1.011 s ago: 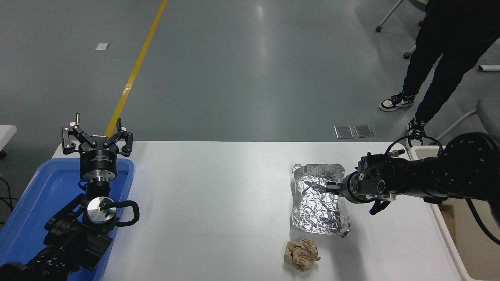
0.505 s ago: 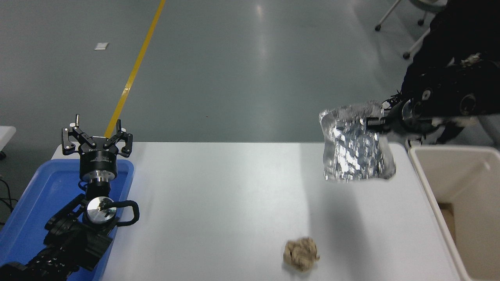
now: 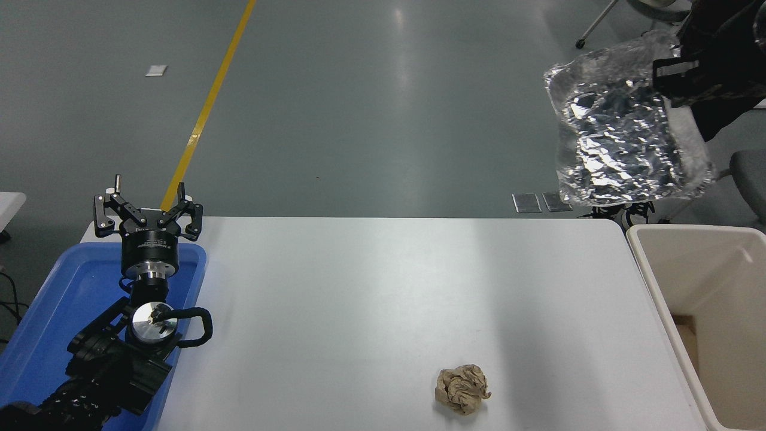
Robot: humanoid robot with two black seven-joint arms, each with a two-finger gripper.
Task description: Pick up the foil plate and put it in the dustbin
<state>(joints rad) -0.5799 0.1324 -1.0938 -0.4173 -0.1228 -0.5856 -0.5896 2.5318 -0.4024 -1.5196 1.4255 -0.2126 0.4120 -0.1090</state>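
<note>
The foil plate (image 3: 622, 134), shiny silver and crinkled, hangs high in the air at the upper right, past the table's far right corner. My right gripper (image 3: 670, 75) is shut on its upper right rim, and the arm behind it fills the top right corner. The cream-beige dustbin (image 3: 664, 299) stands beside the table's right edge, below and slightly right of the plate. My left gripper (image 3: 149, 209) is parked at the lower left over the blue tray, fingers spread open and holding nothing.
A blue plastic tray (image 3: 42, 323) lies under the left arm at the table's left end. A small brown crumpled paper ball (image 3: 462, 389) sits near the front edge. A chair (image 3: 748, 173) shows at the right edge, with wheeled chair legs at the top right.
My right gripper has lifted the foil plate off the table and carried it up and to the right, from the table's right part to high above the far right corner. The left arm stayed put.
</note>
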